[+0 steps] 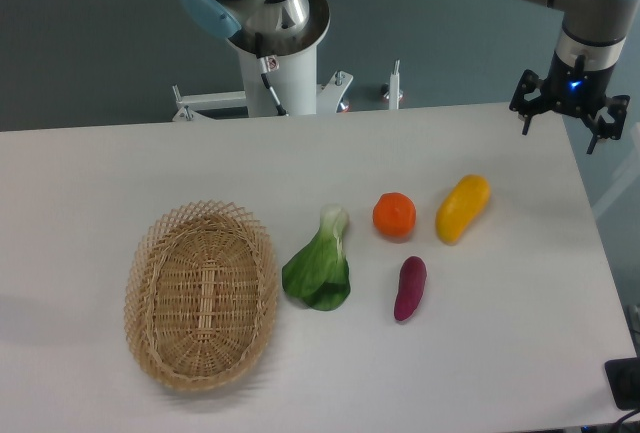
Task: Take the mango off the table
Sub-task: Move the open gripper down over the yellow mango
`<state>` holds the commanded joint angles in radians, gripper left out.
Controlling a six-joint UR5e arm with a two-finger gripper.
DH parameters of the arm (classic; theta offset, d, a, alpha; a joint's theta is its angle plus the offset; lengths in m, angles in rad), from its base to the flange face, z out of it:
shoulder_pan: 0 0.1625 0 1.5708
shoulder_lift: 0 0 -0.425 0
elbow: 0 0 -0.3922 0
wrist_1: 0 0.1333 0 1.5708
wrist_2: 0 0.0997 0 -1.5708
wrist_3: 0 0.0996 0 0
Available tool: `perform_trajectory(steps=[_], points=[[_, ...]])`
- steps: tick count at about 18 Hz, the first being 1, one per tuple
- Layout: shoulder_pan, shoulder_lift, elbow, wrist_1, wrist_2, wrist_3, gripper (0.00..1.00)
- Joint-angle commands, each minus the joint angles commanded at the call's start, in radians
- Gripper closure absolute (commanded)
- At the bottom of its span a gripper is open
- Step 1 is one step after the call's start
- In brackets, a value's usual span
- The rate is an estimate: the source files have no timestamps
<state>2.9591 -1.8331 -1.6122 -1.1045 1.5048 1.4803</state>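
While mango (462,208) lies beside orange fruit (394,214), tool (569,121) apart, spread

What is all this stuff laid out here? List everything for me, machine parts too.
Elongated yellow-orange mango: one, yellow shading to orange, right part of the table.
Round orange-red fruit: one, orange-red, just left of the mango.
Dark purple sweet potato: one, purple, in front of the round fruit.
Leafy green bok choy: one, green with a pale stalk, centre.
Oval woven wicker basket: one, tan, left, nothing in it.
Flat white table: one, white, under everything.
Black two-finger gripper: one, black, in the air near the table's far right corner, fingers spread, holding nothing.
Robot arm base: one, grey and light blue, behind the table.
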Motion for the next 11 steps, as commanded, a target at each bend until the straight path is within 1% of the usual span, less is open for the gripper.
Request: perform_trajectory(steps=[1, 3, 5, 7, 8, 10, 11], points=[[-0.003, 0.0, -0.009, 0.002, 0.0, 0.0, 0.0], [-0.002, 0.0, -0.012, 0.034, -0.003, 0.003, 0.0], [-0.005, -0.008, -0.037, 0.052, 0.0, 0.005, 0.0], [-0.006, -0.009, -0.073, 0.096, 0.0, 0.008, 0.0], [-0.008, -0.011, -0.087, 0.107, 0.0, 0.003, 0.0], [-0.009, -0.014, -0.104, 0.098, 0.012, -0.002, 0.0], [-0.009, -0.014, -0.127, 0.107, 0.008, -0.002, 0.0]])
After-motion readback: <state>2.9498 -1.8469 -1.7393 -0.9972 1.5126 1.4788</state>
